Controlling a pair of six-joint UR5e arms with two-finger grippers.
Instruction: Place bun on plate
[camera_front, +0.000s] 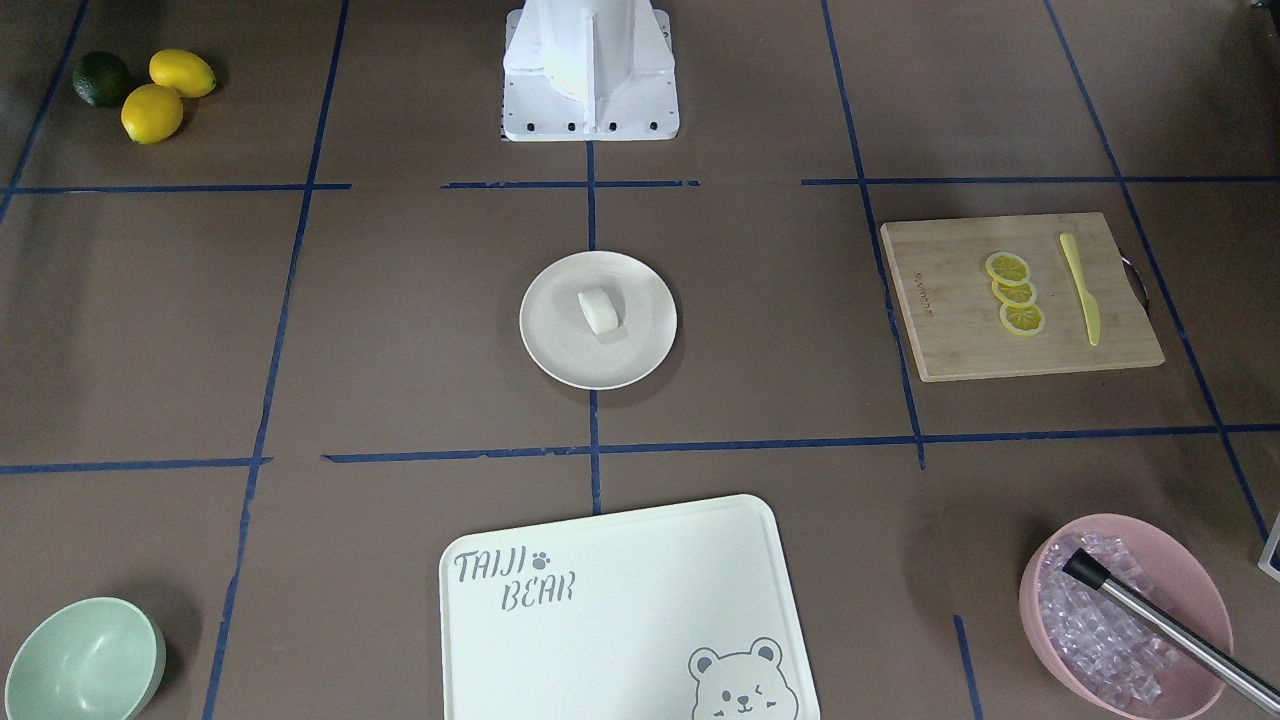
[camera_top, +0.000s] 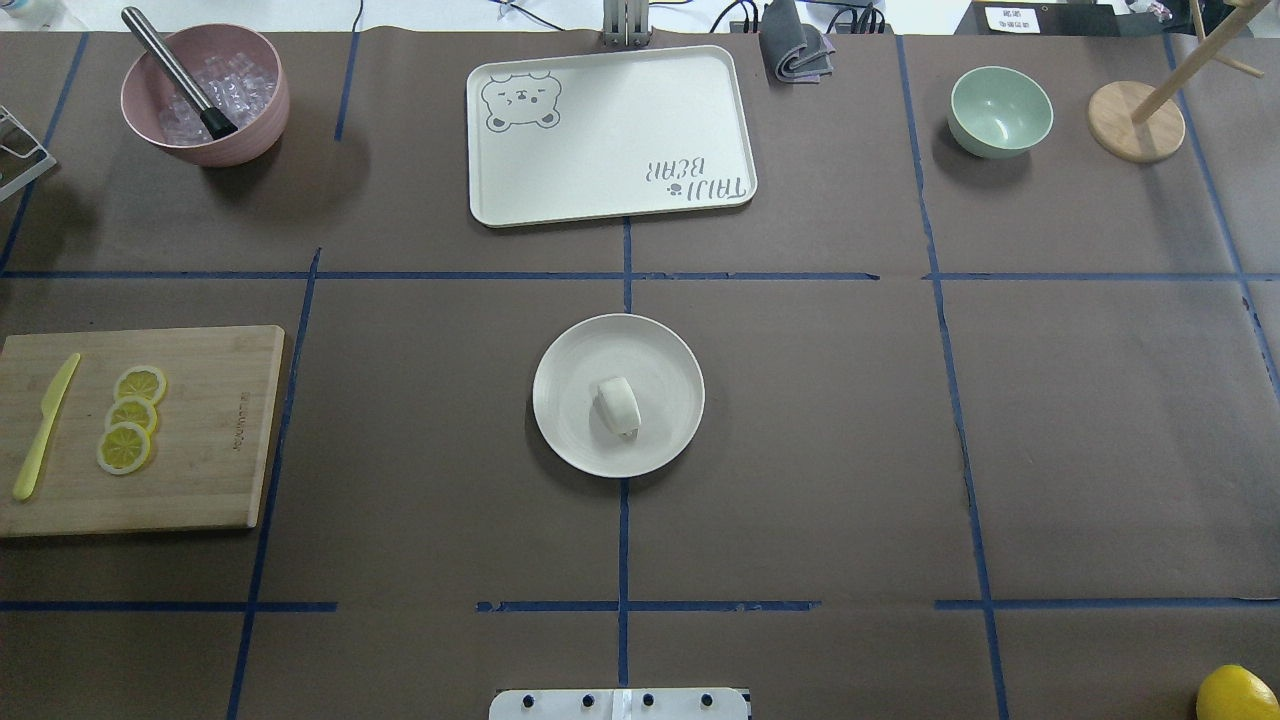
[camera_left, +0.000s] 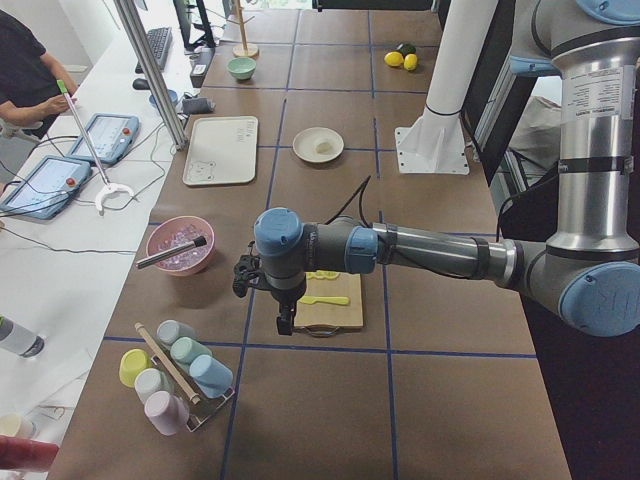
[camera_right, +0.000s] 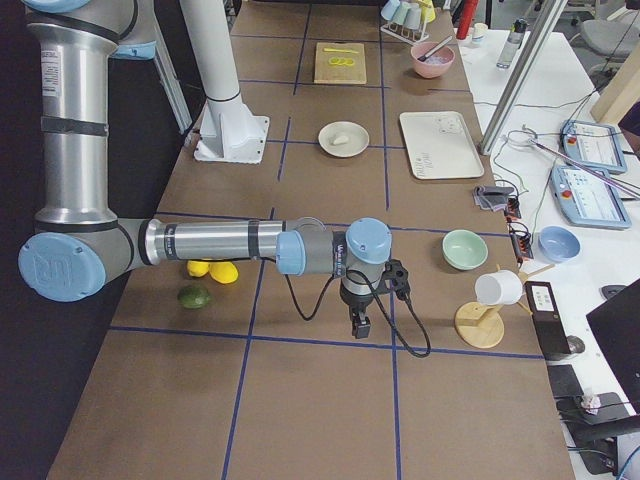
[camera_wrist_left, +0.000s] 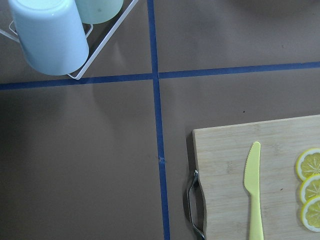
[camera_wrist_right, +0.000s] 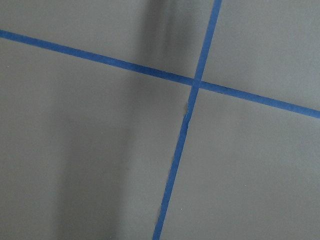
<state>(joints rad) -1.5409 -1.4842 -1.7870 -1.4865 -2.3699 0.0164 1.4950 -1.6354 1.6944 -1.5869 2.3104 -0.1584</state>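
Overhead exterior | bun (camera_top: 619, 406) on plate (camera_top: 565, 400), off rim | left hand (camera_left: 285, 326), right hand (camera_right: 358, 327): cannot tell

The small white bun (camera_top: 619, 406) lies on the round cream plate (camera_top: 572, 441), near its middle.

Silver tubes, light-blue joint caps — left arm (camera_left: 430, 250) and right arm (camera_right: 210, 243) match. Black cable (camera_right: 299, 312) trails off the dark right gripper (camera_right: 358, 327); white base plate (camera_front: 620, 112), row of dark screws.

Left arm (camera_left: 430, 250) stretched level, left pincer (camera_left: 285, 325) hanging downward, right arm (camera_right: 210, 242) level, right pincer (camera_right: 359, 326) hanging downward
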